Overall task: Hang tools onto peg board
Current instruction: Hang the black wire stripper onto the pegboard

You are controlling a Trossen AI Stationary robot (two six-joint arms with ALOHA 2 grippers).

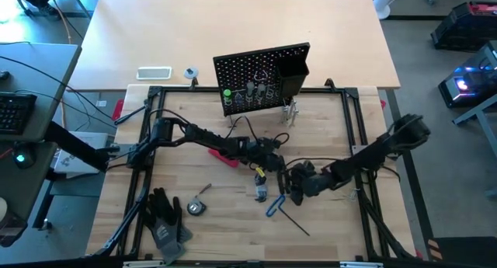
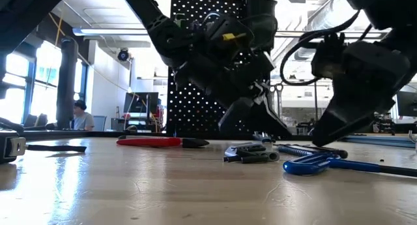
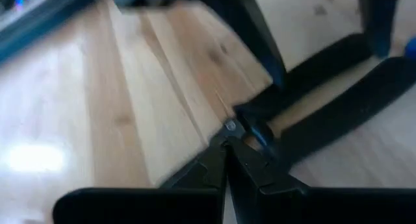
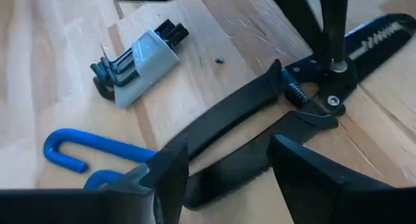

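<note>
the wooden table (image 1: 326,221) carries everything, and at its far edge stands the black peg board (image 1: 260,72), upright, with a few tools already hanging low on its face and a black box bin (image 1: 293,74) at one end. both dark arms reach in toward the middle of the table. the left gripper (image 1: 268,155) sits low over the black pliers (image 4: 273,113), its fingers pinched together on the nose of the pliers near the pivot, as the left wrist view shows. the right gripper (image 1: 293,182) is just beside it, its fingers (image 4: 166,175) spread wide on either side of the pliers' handles without clamping them. the pliers lie flat on the wood with handles parted. beside them, toward the near edge, lies a blue-handled hex key (image 4: 78,149), and close by a bundle of hex keys in a grey holder (image 4: 136,55). a red-black flat tool (image 1: 225,156) lies on the table under the left arm. toward the near left corner lie black work gloves (image 1: 165,220), with a small tape measure (image 1: 196,207) near them. behind the peg board, on the lighter table, rests a white flat device (image 1: 154,73).
</note>
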